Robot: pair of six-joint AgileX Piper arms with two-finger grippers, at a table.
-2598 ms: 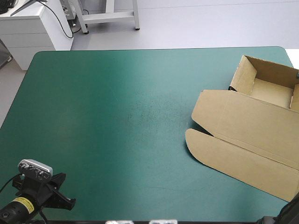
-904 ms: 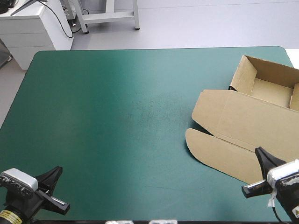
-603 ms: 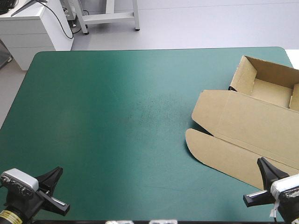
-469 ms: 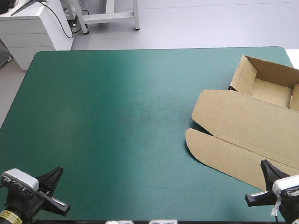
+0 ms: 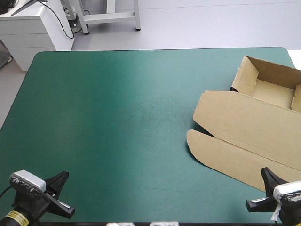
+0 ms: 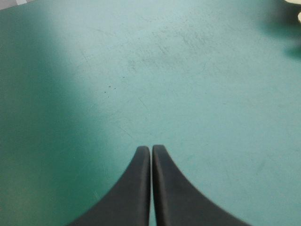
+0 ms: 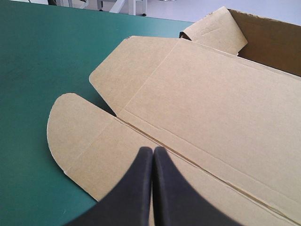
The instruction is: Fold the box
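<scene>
Although the tray [image 5: 273,89] end of the box [image 5: 249,136] had its walls up, its lid [image 7: 207,108] lay flat on the counter [image 5: 117,117], stretching toward the near edge and ending in a rounded flap [image 5: 207,150]. The whole box sat at the counter's right side and ran out of the high view there. The right gripper [image 7: 153,151] hung over the near strip of the lid beside that flap, its black fingers pressed together and holding nothing; the tips were well clear of the board. The left gripper [image 6: 151,150] was likewise closed and empty, over bare cover at the near left corner, well apart from the box.

The likeliest trouble seemed to be sliding: a closed gripper could only push, and with nothing bracing the far side, a shove at the lid might skate the light board toward the right edge or twist the tray round. The raised walls might also spring loose if the lid were levered hard.

The teal-green cover looked smooth, with faint scuffs near the middle and nothing else on it. Beyond the far edge lay pale floor [image 5: 211,23], a white cabinet [image 5: 33,28] and a metal frame's legs [image 5: 110,16].
</scene>
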